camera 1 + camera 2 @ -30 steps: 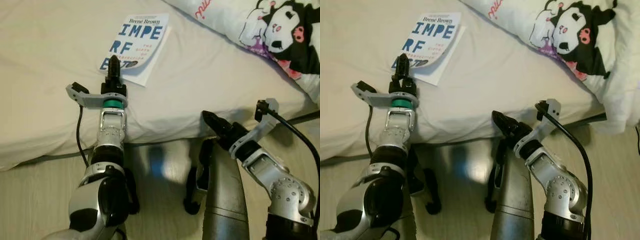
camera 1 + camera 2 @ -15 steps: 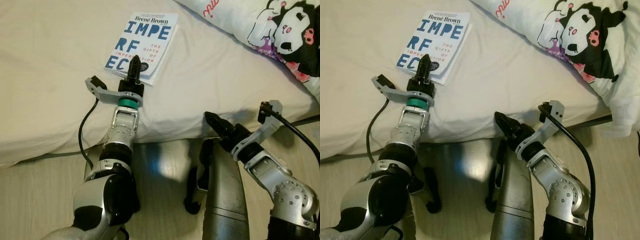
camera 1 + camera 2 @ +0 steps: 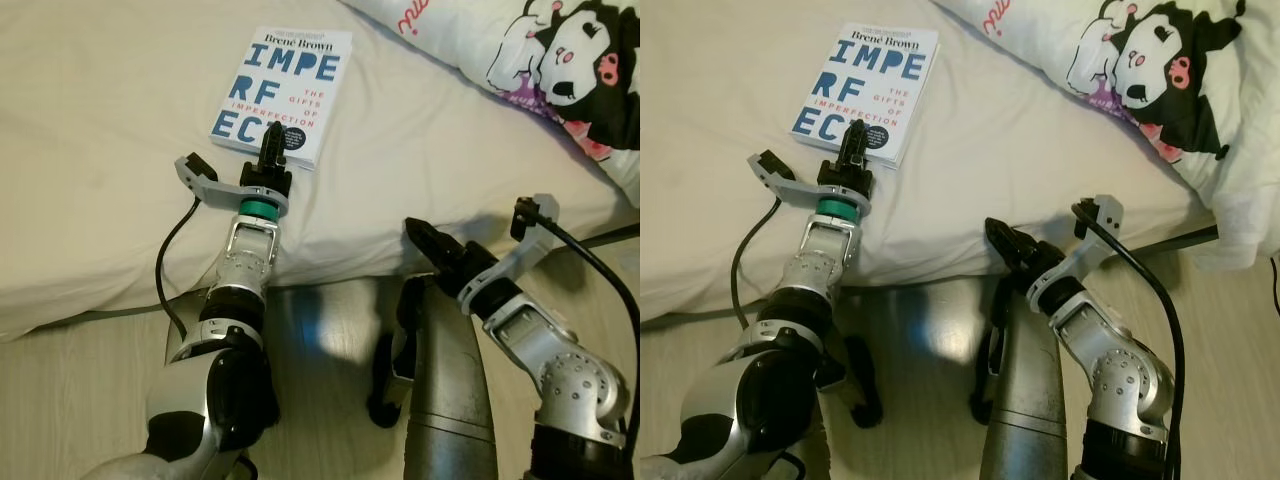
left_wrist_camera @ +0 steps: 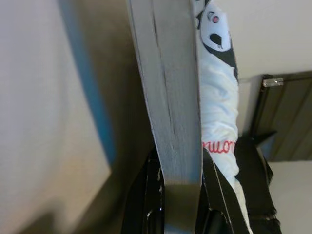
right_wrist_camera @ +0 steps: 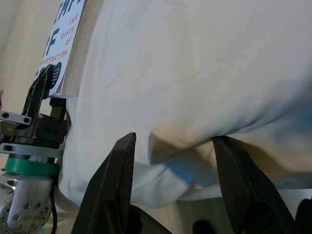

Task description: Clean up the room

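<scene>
A white paperback book (image 3: 285, 90) with big blue letters lies on the cream bed (image 3: 100, 150). My left gripper (image 3: 272, 140) reaches onto the bed and sits at the book's near edge. In the left wrist view the book's grey page edge (image 4: 170, 97) runs between the black fingers (image 4: 146, 195), which are shut on it. My right gripper (image 3: 420, 235) hovers low at the bed's front edge, apart from the book. Its fingers (image 5: 117, 185) stand open, with nothing between them.
A white pillow (image 3: 560, 70) printed with a black and pink cartoon figure lies at the bed's far right. A light wooden floor (image 3: 60, 400) runs along the bed's front. My grey leg (image 3: 445, 400) stands below the right arm.
My left gripper has moved right along the book's near edge, from its lower left part to about its middle. The right arm has hardly moved.
</scene>
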